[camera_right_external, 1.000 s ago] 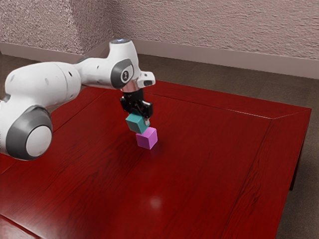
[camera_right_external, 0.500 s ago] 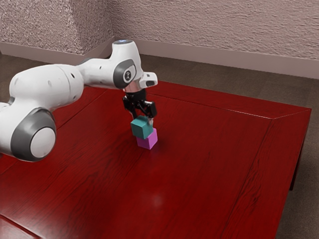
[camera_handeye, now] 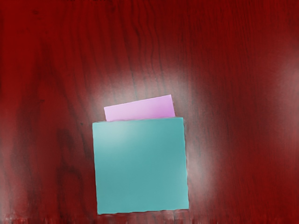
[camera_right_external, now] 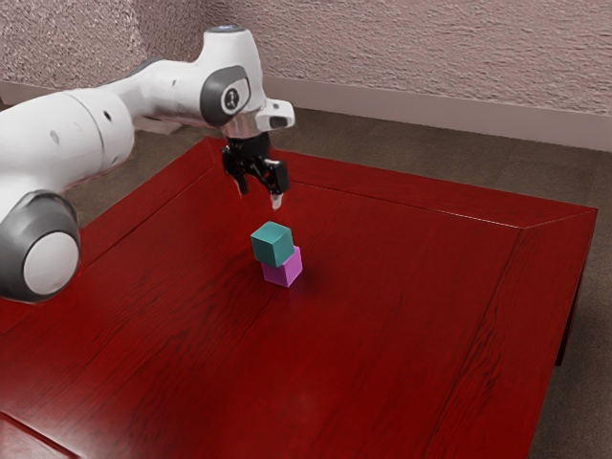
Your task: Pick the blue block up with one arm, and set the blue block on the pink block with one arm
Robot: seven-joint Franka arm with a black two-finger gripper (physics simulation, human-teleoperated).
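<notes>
resting askew on the pink block (camera_right_external: 285, 272), the blue block (camera_right_external: 272, 243) looks teal and cube-shaped beneath the spread hand (camera_right_external: 260, 194).

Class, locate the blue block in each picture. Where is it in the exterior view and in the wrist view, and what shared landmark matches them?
Exterior view: the blue block sits on the pink block on the red table, below the open claw.
Wrist view: the blue block lies under the hand, covering most of the pink block.
Shared landmark: the pink block peeking out from beneath it.
</notes>
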